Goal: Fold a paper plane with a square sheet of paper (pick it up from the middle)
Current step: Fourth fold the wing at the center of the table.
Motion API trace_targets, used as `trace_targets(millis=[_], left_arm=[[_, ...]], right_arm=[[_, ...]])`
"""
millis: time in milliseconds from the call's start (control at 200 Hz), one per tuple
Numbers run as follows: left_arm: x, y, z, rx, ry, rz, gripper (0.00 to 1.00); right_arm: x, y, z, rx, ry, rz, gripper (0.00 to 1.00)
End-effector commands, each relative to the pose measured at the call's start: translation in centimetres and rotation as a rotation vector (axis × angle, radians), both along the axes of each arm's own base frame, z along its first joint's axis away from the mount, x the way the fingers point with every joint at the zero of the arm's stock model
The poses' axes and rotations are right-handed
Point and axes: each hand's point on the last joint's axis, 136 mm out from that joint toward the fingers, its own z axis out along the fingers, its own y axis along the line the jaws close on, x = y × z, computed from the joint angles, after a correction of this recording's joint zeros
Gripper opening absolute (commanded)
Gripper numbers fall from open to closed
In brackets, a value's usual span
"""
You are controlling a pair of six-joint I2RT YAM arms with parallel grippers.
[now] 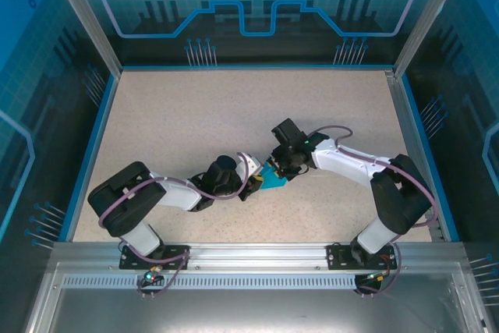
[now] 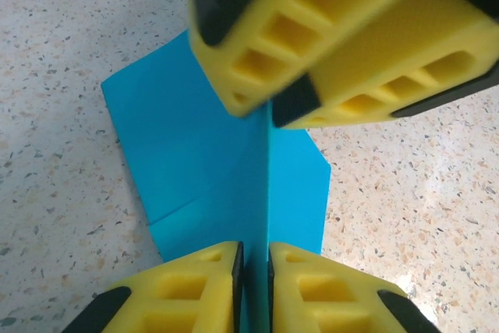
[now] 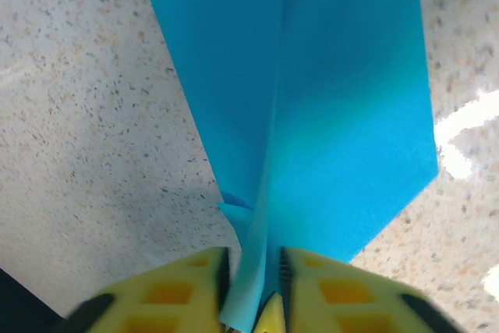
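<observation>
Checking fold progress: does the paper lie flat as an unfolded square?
No, the paper has a raised centre crease and slanted folded edges.

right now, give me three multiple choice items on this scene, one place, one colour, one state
1. Where is the teal paper? A. far left corner B. on the table between left gripper and right gripper C. on the rail
2. What colour are the gripper fingers? A. yellow B. red C. white
3. How is the paper? A. flat, unfolded B. crumpled C. folded, centre crease raised

1 B, top view shows it where the arms meet. 2 A, wrist views show yellow. 3 C, a ridge runs between the fingers.
</observation>
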Motion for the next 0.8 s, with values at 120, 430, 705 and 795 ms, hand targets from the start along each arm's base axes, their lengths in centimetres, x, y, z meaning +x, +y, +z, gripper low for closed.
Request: trace_targets(millis=[120,430,705,795], left_arm=[[-1.1,-0.7,-0.6,-0.05,0.091,-0.02,0.17],[-1.4,-0.7,-0.3,-0.147,0.278,0.092,0.15],[-1.7,-1.5,0.4,-0.242,0.44,0.146,0.13],[-1.7,-1.6,0.3,-0.249,0.481,0.164,0.13]], right_arm=[[1.5,-1.0,3.2,0.039,-0.181,0.211,0.61],[0.2,-1.6,3.2,0.048,-0.432,0.533,0.74],[-1.6,-1.5,1.4,0.095,-0.493,0.65,0.73],[-1.8,-1.6,0.5,0.083,-0.472,0.663,0.71]])
